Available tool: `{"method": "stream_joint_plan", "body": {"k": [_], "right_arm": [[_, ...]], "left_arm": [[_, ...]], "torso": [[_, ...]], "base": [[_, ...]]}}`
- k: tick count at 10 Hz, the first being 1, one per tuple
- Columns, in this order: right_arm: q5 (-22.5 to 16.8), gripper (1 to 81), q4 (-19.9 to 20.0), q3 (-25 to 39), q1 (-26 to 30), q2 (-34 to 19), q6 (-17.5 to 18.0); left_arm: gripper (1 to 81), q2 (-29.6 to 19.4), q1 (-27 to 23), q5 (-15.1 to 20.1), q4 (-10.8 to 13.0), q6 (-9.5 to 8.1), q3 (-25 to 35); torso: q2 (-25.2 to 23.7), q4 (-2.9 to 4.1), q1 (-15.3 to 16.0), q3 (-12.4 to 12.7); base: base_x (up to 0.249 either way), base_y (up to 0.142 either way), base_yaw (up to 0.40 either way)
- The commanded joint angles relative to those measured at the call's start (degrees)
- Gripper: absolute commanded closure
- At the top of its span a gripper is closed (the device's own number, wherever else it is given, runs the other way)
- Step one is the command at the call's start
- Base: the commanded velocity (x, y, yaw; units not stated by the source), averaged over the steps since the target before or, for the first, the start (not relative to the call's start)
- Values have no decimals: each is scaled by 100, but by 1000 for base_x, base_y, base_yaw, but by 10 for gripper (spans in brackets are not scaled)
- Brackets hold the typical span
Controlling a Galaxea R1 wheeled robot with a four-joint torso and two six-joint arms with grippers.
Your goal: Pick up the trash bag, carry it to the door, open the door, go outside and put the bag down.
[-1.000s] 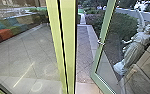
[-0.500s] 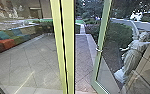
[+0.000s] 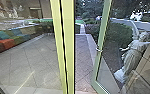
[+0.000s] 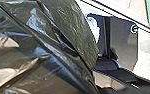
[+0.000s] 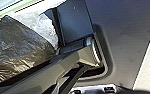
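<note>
A green-framed glass door stands open in the head view, right of a thick yellow-green frame post, with a small metal fitting on its edge. Through the gap between them shows the paved ground outside. The dark, glossy trash bag looms large in the left wrist view, creased and shiny. In the right wrist view the trash bag lies beside the robot's jointed bar. How the bag is held, and the state of either gripper's fingers, cannot be made out.
Beyond the doorway a paved path runs past hedges. A pale statue stands behind the door's glass at the right. Through the left glass show colored cushioned seats along a tiled floor.
Between the first and second head pictures the whole scene shifted downward as the camera moved; since then it looks nearly still. The door stays open.
</note>
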Motion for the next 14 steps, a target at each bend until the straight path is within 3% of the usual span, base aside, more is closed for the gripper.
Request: {"method": "stream_joint_plan", "body": {"k": [1,14], "right_arm": [[-366,10,98,-116,247,120,-20],[-366,10,98,-213,265,200,-11]], "left_arm": [[811,-13,-265,383,37,25,-1],[811,22,-265,391,20,16,-1]], "torso": [[0,0,0,0],[0,0,0,0]], "base": [[0,0,0],[0,0,0]]}}
